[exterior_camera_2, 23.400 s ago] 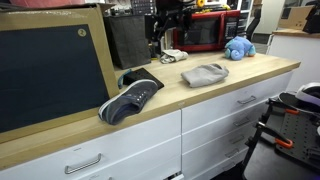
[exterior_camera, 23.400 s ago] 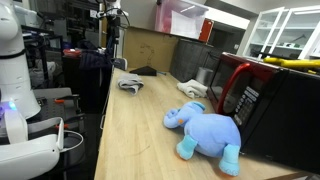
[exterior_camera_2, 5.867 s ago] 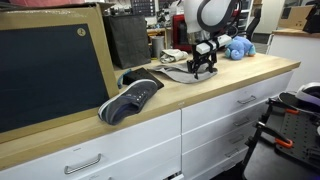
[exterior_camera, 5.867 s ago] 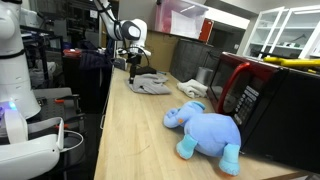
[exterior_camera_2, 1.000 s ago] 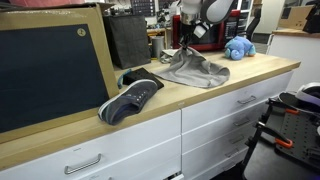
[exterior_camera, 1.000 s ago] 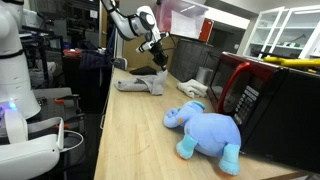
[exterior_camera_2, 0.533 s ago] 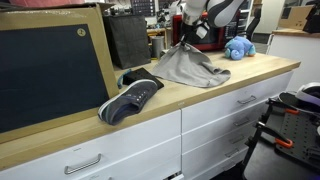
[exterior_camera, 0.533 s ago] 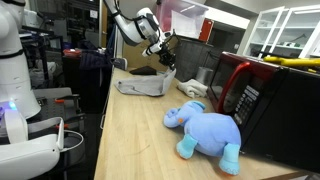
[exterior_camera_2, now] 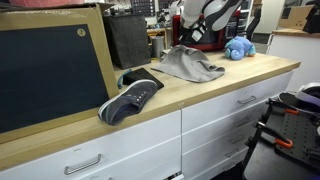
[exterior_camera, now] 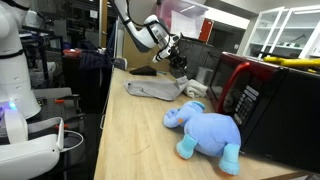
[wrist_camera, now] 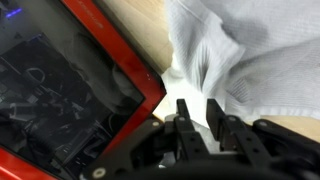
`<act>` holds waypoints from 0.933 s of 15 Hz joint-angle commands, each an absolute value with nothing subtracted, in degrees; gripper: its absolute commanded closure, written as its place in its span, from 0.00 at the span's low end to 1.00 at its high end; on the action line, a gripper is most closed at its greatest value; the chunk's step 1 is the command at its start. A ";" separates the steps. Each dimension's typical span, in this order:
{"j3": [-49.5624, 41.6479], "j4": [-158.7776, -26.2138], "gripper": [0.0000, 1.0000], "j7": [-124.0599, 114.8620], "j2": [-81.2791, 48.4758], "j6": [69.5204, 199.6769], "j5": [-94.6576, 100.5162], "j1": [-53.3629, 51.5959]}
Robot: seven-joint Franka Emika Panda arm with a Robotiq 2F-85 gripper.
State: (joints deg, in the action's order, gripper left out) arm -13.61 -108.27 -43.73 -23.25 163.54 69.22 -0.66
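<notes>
The grey cloth (exterior_camera: 153,90) lies rumpled on the wooden countertop (exterior_camera: 125,140), just in front of the red microwave (exterior_camera: 252,92), with its hem short of the counter's front edge. Bare wood stretches away from the microwave toward a dark shoe (exterior_camera_2: 130,97). A blue plush elephant (exterior_camera: 206,131) lies by one end of the microwave. The arm slants down toward the microwave, and the gripper (exterior_camera: 178,58) hangs above the cloth's microwave-side edge. In the wrist view its jaws stand slightly parted, with nothing between them.
</notes>
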 commanded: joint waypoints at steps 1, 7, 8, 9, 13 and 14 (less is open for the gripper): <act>-13.69 -107.28 0.42 -48.19 -22.76 162.96 68.74 -1.51; -3.61 -115.35 0.01 -26.98 -17.19 152.22 40.76 3.21; -3.55 -116.59 0.00 -23.27 -16.31 149.36 35.84 2.29; -3.32 -117.29 0.00 -20.58 -15.61 146.29 31.97 1.64; -4.06 -118.20 0.34 -19.16 -13.60 131.91 24.24 -1.62; -3.93 -118.11 0.43 -19.43 -13.25 128.44 23.11 -1.90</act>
State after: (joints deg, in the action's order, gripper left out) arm -3.61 -116.37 -20.47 -16.28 136.88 26.85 -0.47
